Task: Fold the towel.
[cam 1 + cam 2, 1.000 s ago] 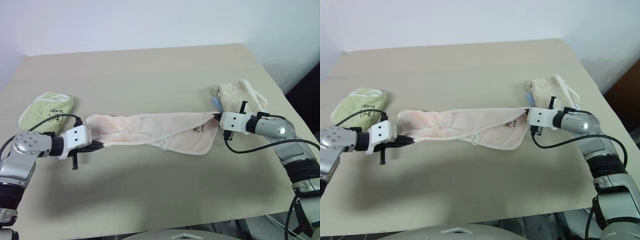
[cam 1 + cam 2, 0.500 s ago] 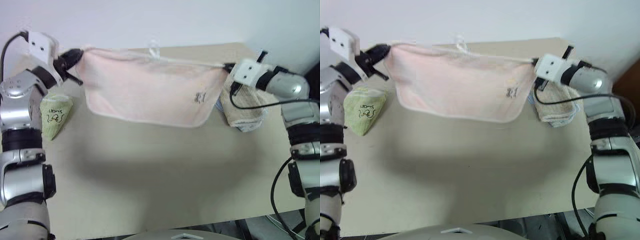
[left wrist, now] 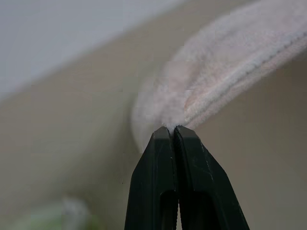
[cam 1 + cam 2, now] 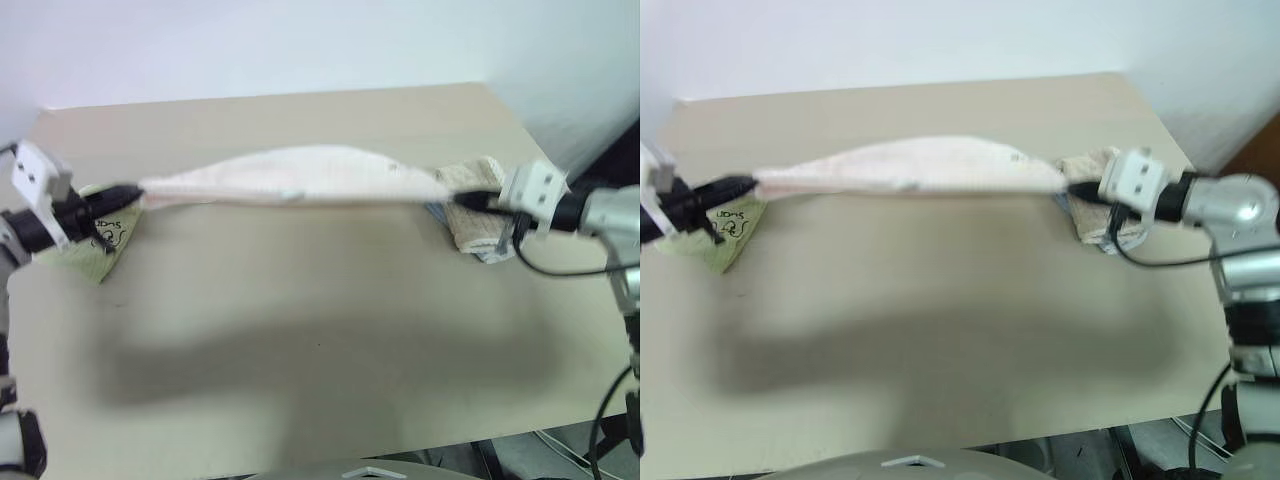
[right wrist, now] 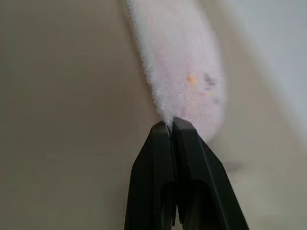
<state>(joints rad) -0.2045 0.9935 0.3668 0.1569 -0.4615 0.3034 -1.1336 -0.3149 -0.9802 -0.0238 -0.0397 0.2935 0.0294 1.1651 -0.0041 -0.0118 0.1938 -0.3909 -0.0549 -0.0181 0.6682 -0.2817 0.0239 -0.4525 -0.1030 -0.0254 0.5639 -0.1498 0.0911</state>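
While both grippers were clamped tight on opposite ends of the towel, the cloth hung stretched between them, clear of the table and casting a broad shadow on the bare top below. Left gripper pinched the end on the robot's left; in the left wrist view its two black fingers were pressed together with terry cloth bunched right at the tips. Right gripper did the same at the other end, fingers closed on the pink pile.

Key relation: long axis ran side to side, roughly straight from one set of jaws to the other, each gripper pointing inward along it. Neither arm was nearer; each owned one end. The cloth looked nearly edge-on, billowed up slightly in the middle, so it read as a narrow band rather than a hanging sheet.

The green towel lay on the table just under and behind the left gripper; the cream towel sat under and behind the right one. Both were close enough that lowering the ends straight down risked landing on them.

Judgement: the towel was spread and taut, fold not yet made. Next move likely called for laying it flat on the bare middle of the table, keeping both ends level.
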